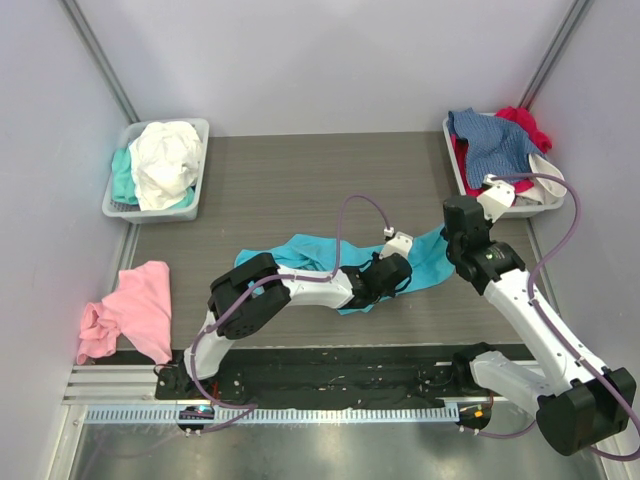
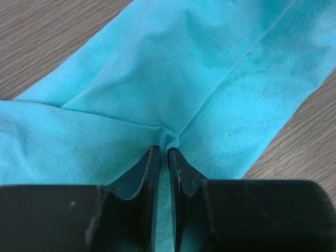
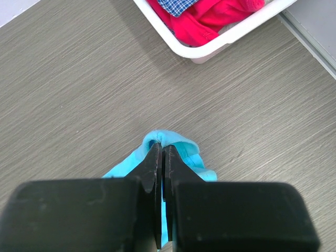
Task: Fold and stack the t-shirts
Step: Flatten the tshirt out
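While the turquoise t-shirt (image 1: 295, 252) lies on the tabletop (image 1: 280, 180), the left jaws pinch a fold in it. The right jaws pinch its right end.

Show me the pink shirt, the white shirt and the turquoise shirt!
Pink shirt (image 1: 138, 302): top view, its middle.
White shirt (image 1: 165, 160): top view, its crumpled top.
Turquoise shirt (image 1: 297, 252): top view, its left half.

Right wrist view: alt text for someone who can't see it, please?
The black right gripper is shut on a bunched fold of a bright turquoise cloth t-shirt above a grey wood-grain table. At the top, a white plastic tray corner holds red cloth and blue-checked cloth.
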Motion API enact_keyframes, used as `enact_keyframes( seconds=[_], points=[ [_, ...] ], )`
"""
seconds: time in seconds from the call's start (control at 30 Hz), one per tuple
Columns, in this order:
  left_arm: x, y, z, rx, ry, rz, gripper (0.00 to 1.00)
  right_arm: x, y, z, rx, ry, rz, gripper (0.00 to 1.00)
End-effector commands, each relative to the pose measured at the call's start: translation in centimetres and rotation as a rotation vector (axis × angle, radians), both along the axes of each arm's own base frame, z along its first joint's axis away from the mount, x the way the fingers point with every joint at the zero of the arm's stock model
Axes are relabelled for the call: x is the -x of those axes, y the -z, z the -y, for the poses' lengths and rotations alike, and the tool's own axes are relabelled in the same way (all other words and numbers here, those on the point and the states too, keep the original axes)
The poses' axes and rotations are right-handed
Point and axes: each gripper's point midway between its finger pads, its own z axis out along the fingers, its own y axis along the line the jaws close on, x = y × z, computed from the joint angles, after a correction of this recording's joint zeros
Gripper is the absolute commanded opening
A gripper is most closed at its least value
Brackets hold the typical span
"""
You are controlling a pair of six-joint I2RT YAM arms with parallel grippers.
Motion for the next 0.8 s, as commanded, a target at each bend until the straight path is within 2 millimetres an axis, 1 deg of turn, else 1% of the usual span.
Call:
enact_keyframes(
  seconds=[0.0, 0.13, 0.23, 0.27, 0.33, 0.37, 0.4, 0.47, 0.5, 0.57, 0.6, 0.63, 0.7, 0.73, 0.77],
  points=[
    [-0.7, -2.2, 0.5, 0.024, -0.016, 0.051, 0.14, -0.4, -0.3, 0.1, -0.002, 0.007, 0.016, 0.01],
    [-0.9, -3.2, 0.1, 0.023, -0.026, 0.07, 0.11, -0.3, -0.2, 0.1, -0.002, 0.01, 0.015, 0.01],
    [-1.2, -4.6, -0.6, 0.018, -0.042, 0.1, 0.08, -0.3, -0.1, 0.1, -0.002, 0.01, 0.014, 0.01],
    [-1.3, -5.8, -0.8, 0.031, -0.047, 0.115, 0.06, -0.3, -0.2, 0.1, -0.001, 0.007, 0.015, 0.01],
    [-1.7, -7.4, -1.3, 0.03, -0.058, 0.149, 0.05, -0.2, 0.0, 0.2, 0.0, 0.011, 0.011, 0.01],
    [-1.6, -9.0, -1.7, 0.036, -0.06, 0.163, 0.02, -0.2, -0.1, 0.1, 0.0, 0.009, 0.015, 0.01],
    [-1.9, -9.8, -2.3, 0.028, -0.075, 0.185, 0.0, -0.2, 0.0, 0.2, 0.003, 0.009, 0.01, 0.01],
    [-2.2, -11.9, -3.3, 0.018, -0.089, 0.223, 0.0, -0.3, 0.0, 0.2, -0.001, 0.011, 0.012, 0.01],
    [-2.3, -14.2, -4.0, 0.038, -0.106, 0.25, 0.0, -0.3, 0.0, 0.1, 0.0, 0.011, 0.012, 0.01],
    [-2.7, -16.1, -5.6, 0.02, -0.134, 0.289, 0.0, -0.3, -0.1, 0.2, -0.001, 0.015, 0.014, 0.01],
    [-2.9, -18.4, -6.7, 0.051, -0.153, 0.311, 0.0, -0.3, -0.1, 0.2, -0.001, 0.014, 0.015, 0.01],
    [-3.0, -19.0, -7.8, 0.037, -0.172, 0.322, 0.0, -0.3, -0.3, 0.2, -0.004, 0.017, 0.021, 0.01],
    [-3.5, -20.9, -10.1, 0.029, -0.209, 0.348, 0.0, -0.3, -0.6, 0.3, -0.004, 0.021, 0.027, 0.01],
    [-3.4, -22.8, -11.7, 0.051, -0.235, 0.368, 0.0, -0.3, -0.8, 0.3, -0.008, 0.023, 0.035, 0.01],
    [-3.7, -23.7, -13.2, 0.045, -0.276, 0.385, 0.0, -0.3, -1.0, 0.4, -0.007, 0.027, 0.04, 0.01]
  ],
)
